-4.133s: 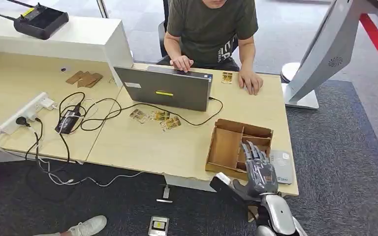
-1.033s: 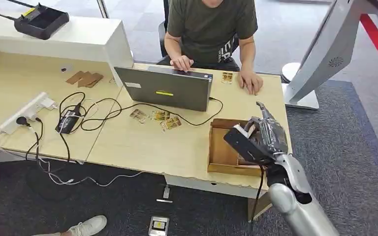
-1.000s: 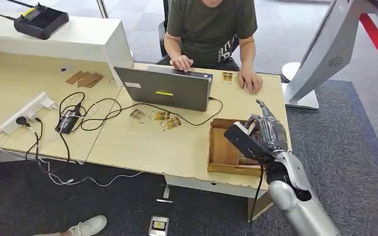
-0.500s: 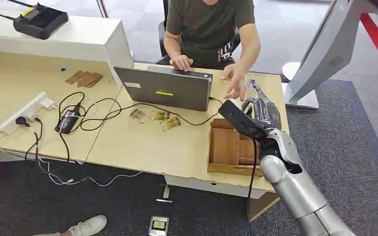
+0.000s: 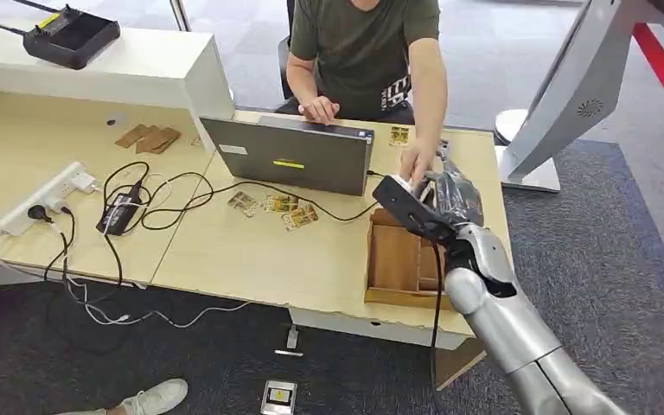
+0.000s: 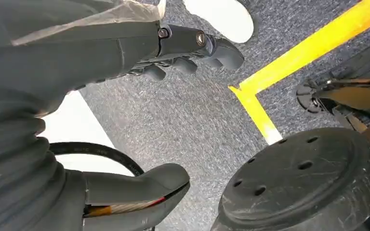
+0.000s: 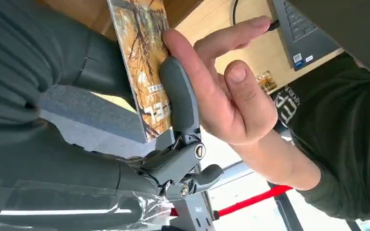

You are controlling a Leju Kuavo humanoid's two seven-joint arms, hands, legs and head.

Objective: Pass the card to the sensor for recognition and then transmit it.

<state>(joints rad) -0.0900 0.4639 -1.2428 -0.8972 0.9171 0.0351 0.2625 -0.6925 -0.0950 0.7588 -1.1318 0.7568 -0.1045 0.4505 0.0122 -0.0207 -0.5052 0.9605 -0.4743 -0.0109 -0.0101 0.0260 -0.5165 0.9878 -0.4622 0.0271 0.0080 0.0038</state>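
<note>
- The right hand (image 5: 450,194) pinches the card (image 7: 143,62) between its thick thumb and a dark finger; the card stands upright in the grip, its printed face showing in the right wrist view.
- A second ago this hand hung over the cardboard tray (image 5: 395,259) near the bench's front right corner. It has since risen and travelled toward the far right edge of the bench (image 5: 251,251), and now sits above the tray's far wall.
- The person's hand (image 5: 417,164), which lay flat on the bench near the far right corner a second ago, has lifted and come across to meet it. In the right wrist view its fingers (image 7: 207,72) touch the robot's finger and the card's edge.
- That reads as the handover: the sensor step looks finished and the card is being passed on. What remains, by my judgement, is for the robot to let go once the person has a firm hold.
- A release too early could drop the card into the tray.
- The left hand (image 6: 192,45) hangs by the floor with fingers curled in, holding nothing.
- The laptop (image 5: 287,156) stands at the far edge, with loose cards (image 5: 277,207) just in front of it.
</note>
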